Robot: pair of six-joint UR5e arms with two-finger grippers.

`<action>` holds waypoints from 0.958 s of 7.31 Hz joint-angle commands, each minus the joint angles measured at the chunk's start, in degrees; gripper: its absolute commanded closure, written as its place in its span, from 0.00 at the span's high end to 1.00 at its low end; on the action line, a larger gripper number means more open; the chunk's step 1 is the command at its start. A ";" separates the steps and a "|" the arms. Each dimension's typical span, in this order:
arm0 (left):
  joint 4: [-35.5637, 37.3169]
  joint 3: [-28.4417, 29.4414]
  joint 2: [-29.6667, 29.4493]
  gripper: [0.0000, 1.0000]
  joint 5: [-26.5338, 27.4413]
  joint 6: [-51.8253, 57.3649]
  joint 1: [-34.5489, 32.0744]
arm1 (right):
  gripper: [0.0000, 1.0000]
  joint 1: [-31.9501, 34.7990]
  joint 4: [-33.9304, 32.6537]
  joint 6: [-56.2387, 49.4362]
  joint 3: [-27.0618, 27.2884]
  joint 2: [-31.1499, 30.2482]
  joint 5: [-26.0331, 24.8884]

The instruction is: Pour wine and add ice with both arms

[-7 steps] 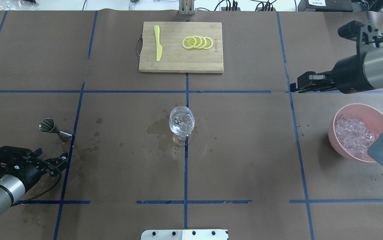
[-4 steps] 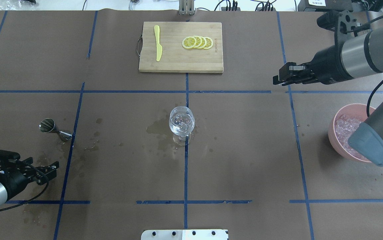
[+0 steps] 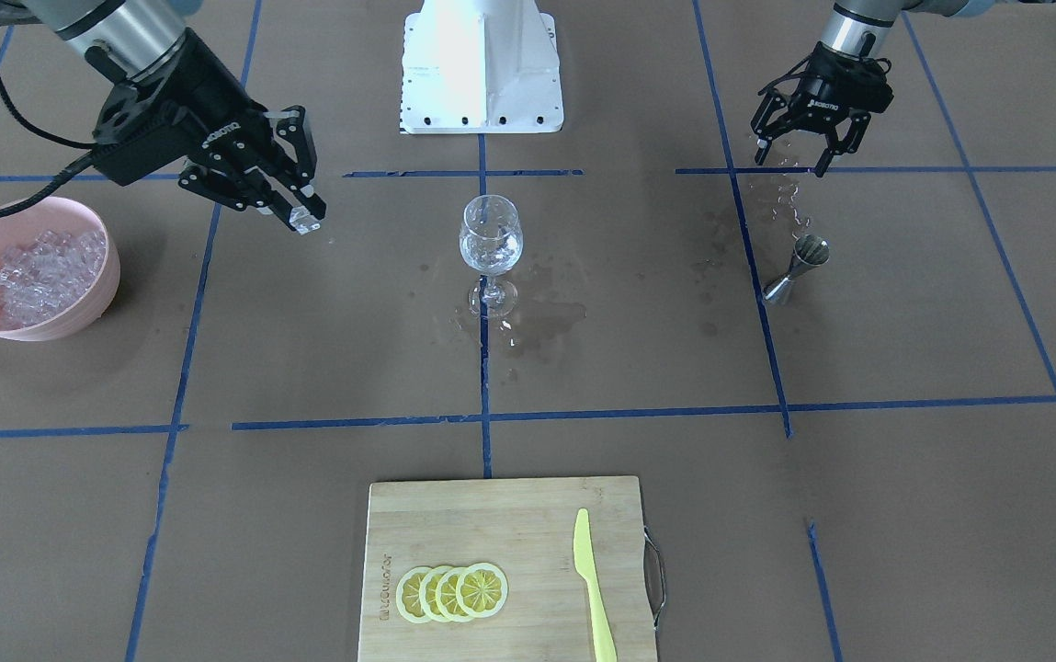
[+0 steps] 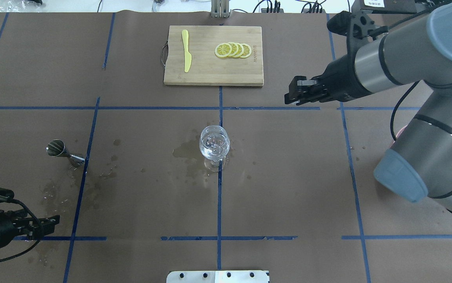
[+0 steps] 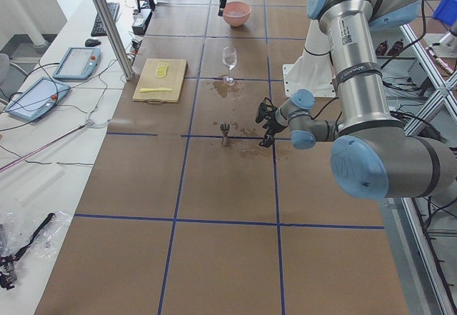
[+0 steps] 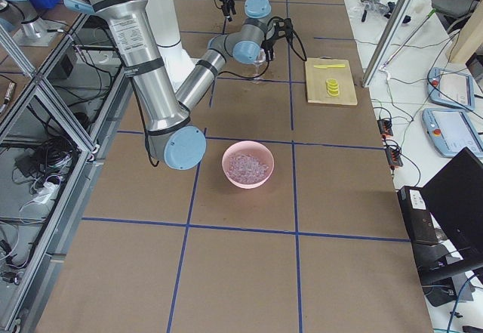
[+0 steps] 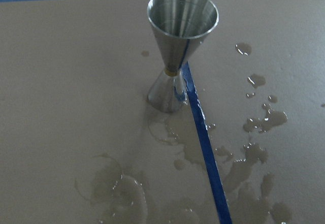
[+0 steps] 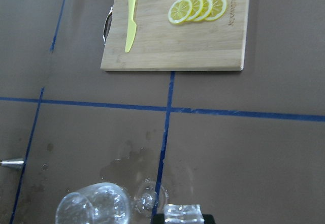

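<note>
R gripper point(image 3: 302, 211) is pinched shut on one ice cube point(image 3: 307, 222), up off the desk point(image 3: 307, 368) btw the pink bowl point(image 3: 68, 317) w/ the rest of the ice point(image 3: 36, 267) and the wine glass point(image 3: 491, 237), not over the glass yet. L gripper point(image 3: 800, 152) hangs wide open w/ nothing in it, on my robot's side of the jigger point(image 3: 799, 267), apart from it.

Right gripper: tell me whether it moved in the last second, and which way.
Yes. In the overhead view the right gripper, carrying an ice cube, has crossed the vertical blue tape line leftward, toward the wine glass.
</note>
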 commanded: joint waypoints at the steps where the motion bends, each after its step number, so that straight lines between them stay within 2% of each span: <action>1: 7.38 -5.97 0.27 1.00 -7.50 -1.23 -0.45 | 0.00 -8.72 -1.01 4.81 -0.43 3.92 -7.68; 2: 10.69 -8.16 0.19 1.00 -12.59 -1.33 -1.49 | 0.00 -10.59 -1.70 6.05 -1.83 6.37 -9.47; 4: 22.10 -12.47 -3.49 1.00 -13.08 -1.33 -2.73 | 0.00 -12.88 -4.69 6.94 -5.08 11.48 -11.75; 5: 24.85 -13.53 -5.07 1.00 -13.43 -1.33 -3.08 | 0.00 -14.03 -4.70 6.94 -6.05 12.19 -13.25; 7: 25.49 -14.06 -6.23 1.00 -16.50 -1.33 -5.62 | 0.00 -14.91 -4.70 6.85 -8.25 13.34 -13.96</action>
